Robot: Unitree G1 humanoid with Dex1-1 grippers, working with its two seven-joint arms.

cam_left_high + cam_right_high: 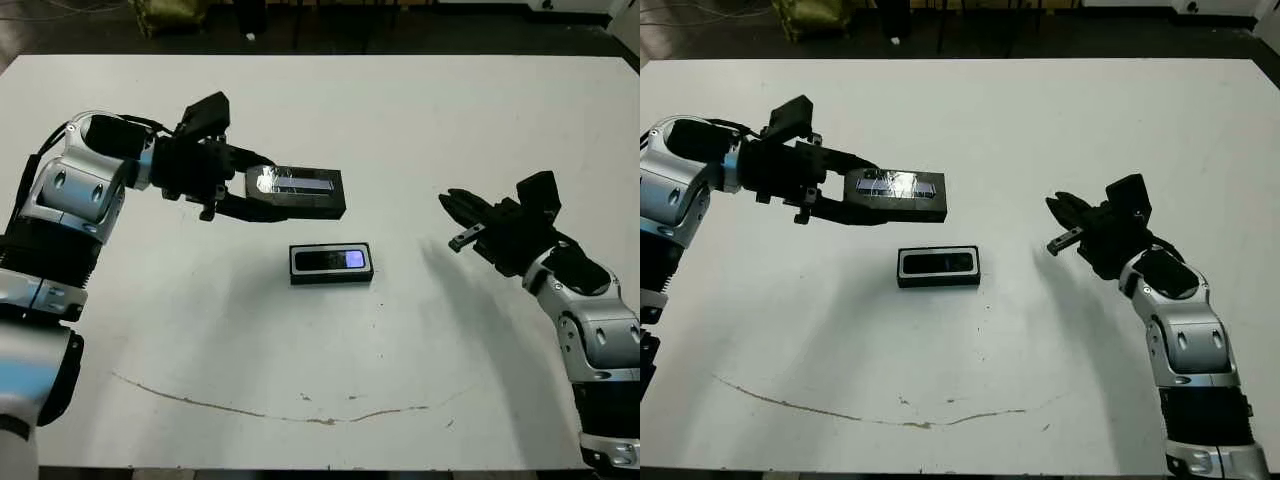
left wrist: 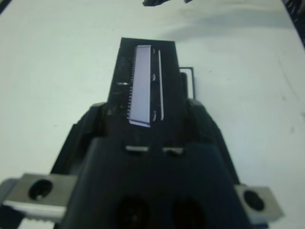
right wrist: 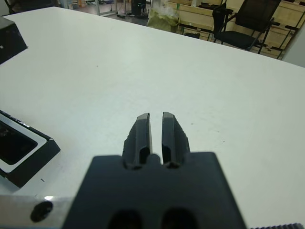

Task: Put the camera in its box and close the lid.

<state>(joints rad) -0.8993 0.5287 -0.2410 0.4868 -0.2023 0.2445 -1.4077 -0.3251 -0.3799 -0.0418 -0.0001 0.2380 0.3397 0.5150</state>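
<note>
The box (image 1: pixel 331 277) sits at the table's middle, a black tray with a white lining. The camera (image 1: pixel 330 261) lies inside it, a black bar with a bluish patch at its right end. Just behind and left of the box, my left gripper (image 1: pixel 262 190) is shut on the left end of the lid (image 1: pixel 305 190), held level above the table; its pale strip window faces up, as the left wrist view shows on the lid (image 2: pixel 143 86). My right gripper (image 1: pixel 458 215) hovers to the right of the box, shut and empty, as its fingers (image 3: pixel 143 131) show.
A thin brown curved mark (image 1: pixel 300 415) runs across the table near the front edge. Chairs and boxes stand beyond the table's far side in the right wrist view. Bare white table lies between the box and my right gripper.
</note>
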